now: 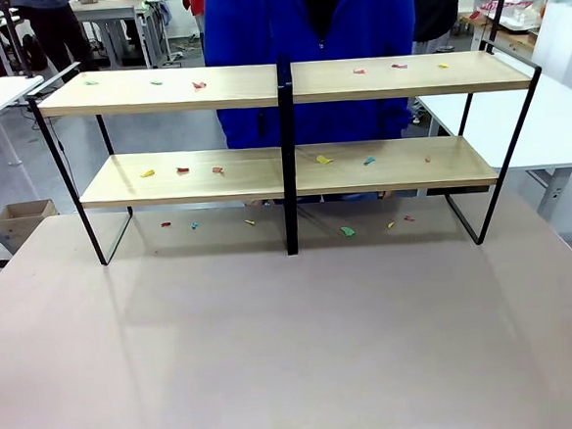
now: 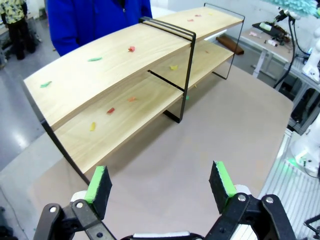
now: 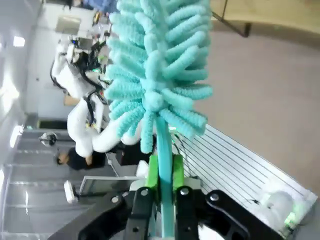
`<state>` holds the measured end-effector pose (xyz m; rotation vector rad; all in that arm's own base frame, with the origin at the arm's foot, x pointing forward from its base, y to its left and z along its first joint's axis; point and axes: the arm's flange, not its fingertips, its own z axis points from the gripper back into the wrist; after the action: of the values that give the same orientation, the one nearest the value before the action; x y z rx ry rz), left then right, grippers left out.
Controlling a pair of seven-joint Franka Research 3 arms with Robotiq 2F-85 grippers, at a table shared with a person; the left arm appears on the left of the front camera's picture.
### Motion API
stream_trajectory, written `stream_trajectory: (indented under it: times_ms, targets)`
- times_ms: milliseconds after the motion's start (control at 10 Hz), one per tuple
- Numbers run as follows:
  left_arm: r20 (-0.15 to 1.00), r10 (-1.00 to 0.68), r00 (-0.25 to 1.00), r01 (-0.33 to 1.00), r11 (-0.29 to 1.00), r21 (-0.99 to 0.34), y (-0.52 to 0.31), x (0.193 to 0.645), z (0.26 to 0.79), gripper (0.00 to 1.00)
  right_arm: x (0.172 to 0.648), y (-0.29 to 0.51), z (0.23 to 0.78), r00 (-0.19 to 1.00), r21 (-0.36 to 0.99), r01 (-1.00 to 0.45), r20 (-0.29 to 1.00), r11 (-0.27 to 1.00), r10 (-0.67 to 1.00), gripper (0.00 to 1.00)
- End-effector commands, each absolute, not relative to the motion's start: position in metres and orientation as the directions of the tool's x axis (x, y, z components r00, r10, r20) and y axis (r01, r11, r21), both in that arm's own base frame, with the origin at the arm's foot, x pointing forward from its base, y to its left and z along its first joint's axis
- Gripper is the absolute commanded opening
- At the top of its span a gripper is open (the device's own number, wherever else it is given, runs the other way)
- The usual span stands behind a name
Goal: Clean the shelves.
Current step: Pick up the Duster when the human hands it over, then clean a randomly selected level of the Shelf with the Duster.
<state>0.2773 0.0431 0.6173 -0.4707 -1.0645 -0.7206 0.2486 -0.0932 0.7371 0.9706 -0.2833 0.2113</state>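
Across the far half of the table [image 1: 276, 353] stand the shelves [image 1: 292, 165]. Coloured scraps [image 1: 323, 159] dot both boards, with more on the tabletop beneath. A person [image 1: 303, 37] in blue stands just behind.

Right gripper [image 3: 165, 165] is clamped on the handle of a teal duster [image 3: 157, 65]. Left gripper [image 2: 160, 175] has jaws spread, holding nothing, over the near-left table.

Judgement: start on the top board with long flat strokes toward one end, lifting past the black centre post [image 1: 287, 155], then do the lower board.

The right wrist view shows the grip itself. The front view has the duster as a teal blur high at the right, but lays out every scrap. The left wrist view rakes along both boards from their left end.
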Motion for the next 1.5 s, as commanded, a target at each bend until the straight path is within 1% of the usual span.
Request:
stream_trajectory:
  times_ms: [0,100,200,300,400,1400]
  targets:
    - [0.91,-0.296,0.289,0.74,0.673,-0.016,0.043,0.278,0.616,1.0,0.241,-0.14,0.735,0.795,0.643,-0.585,0.576,0.494,0.191,0.0]
    - [0.91,-0.296,0.289,0.74,0.673,-0.016,0.043,0.278,0.616,1.0,0.234,-0.166,0.732,0.76,0.642,-0.623,0.633,0.447,0.15,0.0]
    - [0.91,-0.296,0.289,0.74,0.673,-0.016,0.043,0.278,0.616,1.0,0.231,-0.182,0.724,0.724,0.624,-0.663,0.675,0.413,0.142,0.0]
    - [0.91,-0.296,0.289,0.74,0.673,-0.016,0.043,0.278,0.616,1.0,0.235,-0.183,0.717,0.714,0.625,-0.669,0.691,0.402,0.112,0.0]
    - [0.91,-0.296,0.289,0.74,0.673,-0.016,0.043,0.278,0.616,1.0,0.22,-0.172,0.73,0.773,0.634,-0.599,0.616,0.489,0.149,0.0]
    - [0.91,-0.296,0.289,0.74,0.673,-0.016,0.043,0.278,0.616,1.0,0.22,-0.172,0.73,0.773,0.634,-0.599,0.616,0.489,0.149,0.0]
